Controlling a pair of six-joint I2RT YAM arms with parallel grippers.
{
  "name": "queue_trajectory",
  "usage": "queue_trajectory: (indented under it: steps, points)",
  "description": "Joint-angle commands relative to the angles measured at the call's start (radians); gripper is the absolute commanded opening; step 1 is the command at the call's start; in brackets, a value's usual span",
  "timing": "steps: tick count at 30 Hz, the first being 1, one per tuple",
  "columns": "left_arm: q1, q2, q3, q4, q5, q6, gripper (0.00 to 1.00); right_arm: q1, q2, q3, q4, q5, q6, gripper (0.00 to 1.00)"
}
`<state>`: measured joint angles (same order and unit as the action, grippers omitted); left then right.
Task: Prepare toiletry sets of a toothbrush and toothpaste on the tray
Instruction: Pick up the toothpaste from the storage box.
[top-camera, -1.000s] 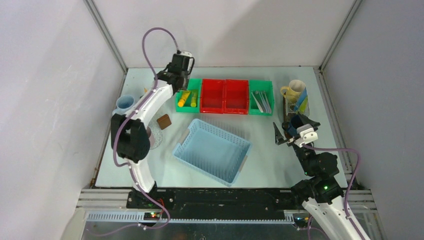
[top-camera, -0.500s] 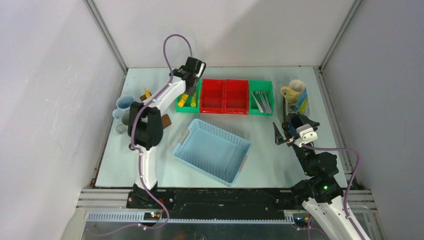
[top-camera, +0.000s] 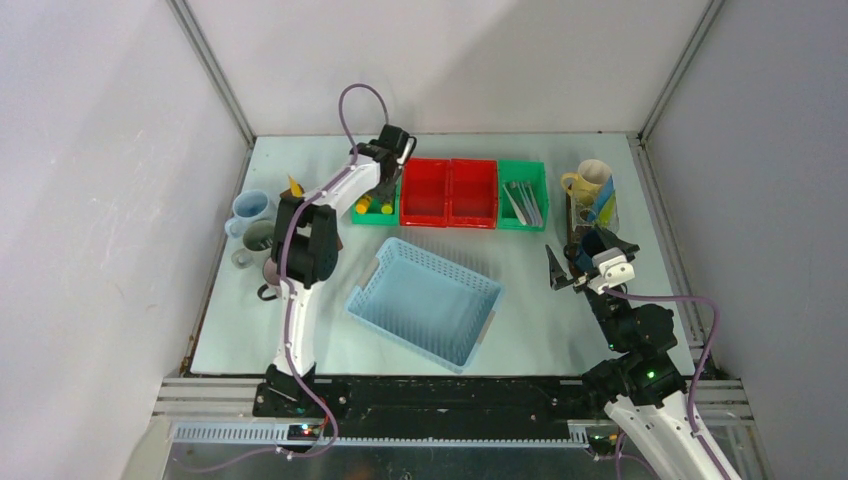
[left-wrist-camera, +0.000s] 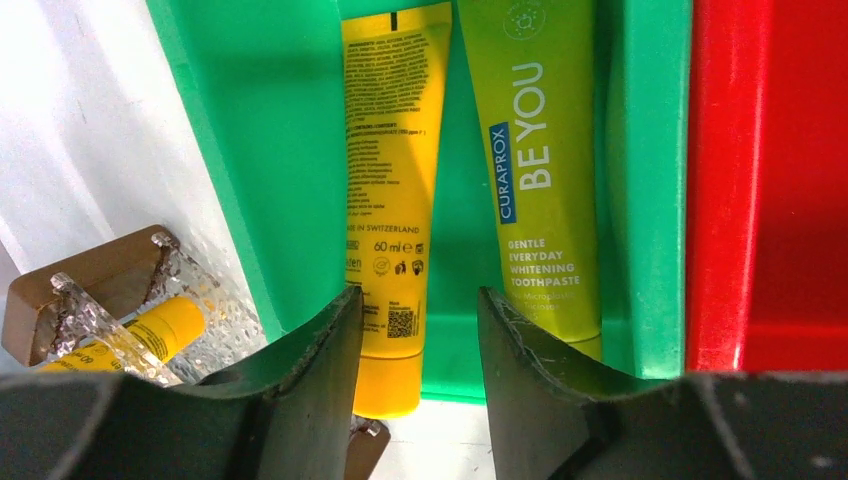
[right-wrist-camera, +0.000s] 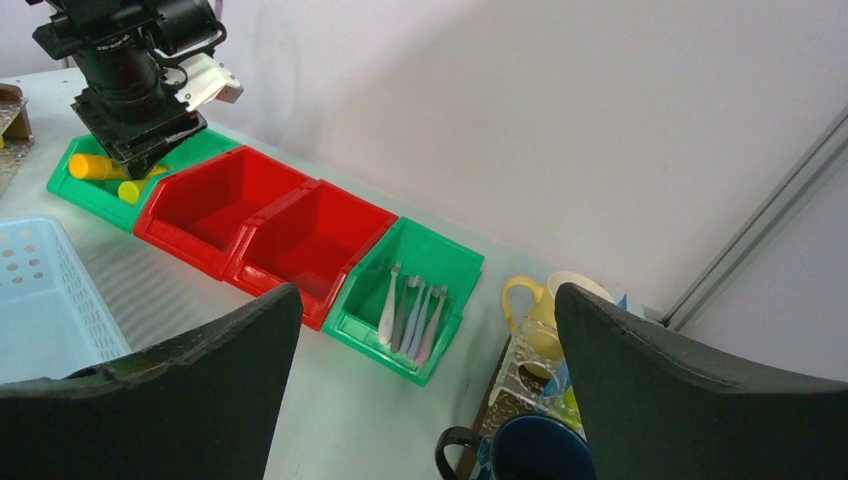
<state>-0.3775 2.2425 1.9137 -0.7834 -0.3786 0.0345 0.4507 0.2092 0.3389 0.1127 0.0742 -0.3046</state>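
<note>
The toiletry sets are only part made, judging by how things lie: a cream ceramic mug (top-camera: 590, 180) with a blue tube in a clear glass beside it stands at the far right on what looks like the dark brown tray (right-wrist-camera: 498, 380), a dark blue mug (right-wrist-camera: 535, 450) sits just nearer, and a pale blue mug (top-camera: 250, 207) and a grey mug (top-camera: 255, 238) stand at the far left of the worktop (top-camera: 540, 320). The step in hand seems to be fetching toothpaste. The left hand (left-wrist-camera: 417, 305) hangs over the far-left green plastic bin (left-wrist-camera: 270, 150), its fingers roughly half apart and straddling the cap end of a yellow toothpaste tube (left-wrist-camera: 385, 200) that lies beside a lime green tube (left-wrist-camera: 540, 170); it has hold of nothing, and I cannot tell whether the fingertips touch the tube. The right hand (right-wrist-camera: 425, 295) hovers over the right side of the worktop, spread wide and empty. Thin pale toothbrushes (right-wrist-camera: 410, 320) lie in the other green bin, right of two red bins (top-camera: 450, 192), and a light blue perforated basket (top-camera: 425, 300) sits in the middle. To my eye, the next move calls for lowering squarely over the yellow tube, pinching its narrow body without catching the green one, then lifting it clear of the bin wall towards a mug.
</note>
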Motion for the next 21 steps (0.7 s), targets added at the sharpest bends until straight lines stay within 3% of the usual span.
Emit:
queue_trajectory:
  steps: [1,11,21]
  points:
    - [0.023,0.016,0.031,-0.019,0.007,-0.027,0.5,0.008,0.007,-0.008,0.046,-0.009,-0.01,1.0]
    - [0.034,0.052,0.033,-0.051,0.062,-0.066,0.44,0.01,0.007,-0.01,0.047,-0.009,-0.011,0.99]
    - [0.038,-0.008,0.041,-0.042,0.076,-0.076,0.2,0.014,0.004,-0.011,0.047,-0.009,-0.013,1.0]
